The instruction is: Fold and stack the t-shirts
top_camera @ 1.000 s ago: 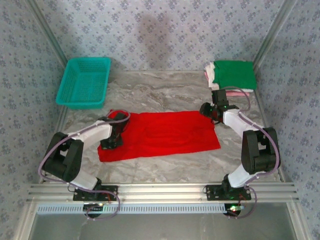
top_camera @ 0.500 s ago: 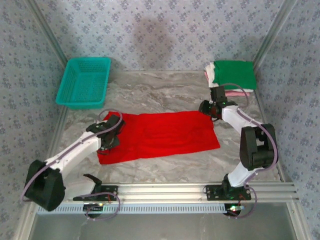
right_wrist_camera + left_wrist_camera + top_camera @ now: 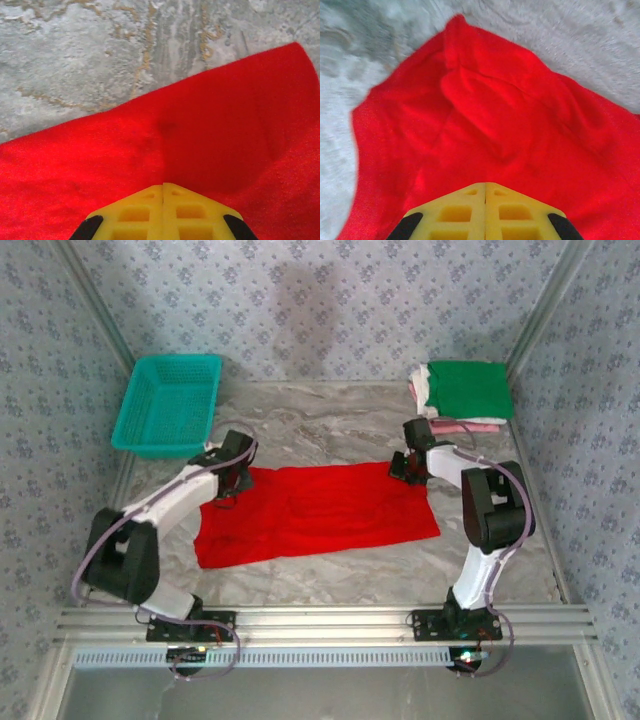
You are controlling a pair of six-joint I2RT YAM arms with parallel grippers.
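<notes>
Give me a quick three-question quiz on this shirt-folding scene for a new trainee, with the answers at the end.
1. Fill in: the right gripper pinches a ___ corner of the red t-shirt.
2. True or false: the teal basket sits apart from the red t-shirt.
3. Which colour tops the folded stack? A pink, B green, C white.
Key: 1 far; 2 true; 3 B.
</notes>
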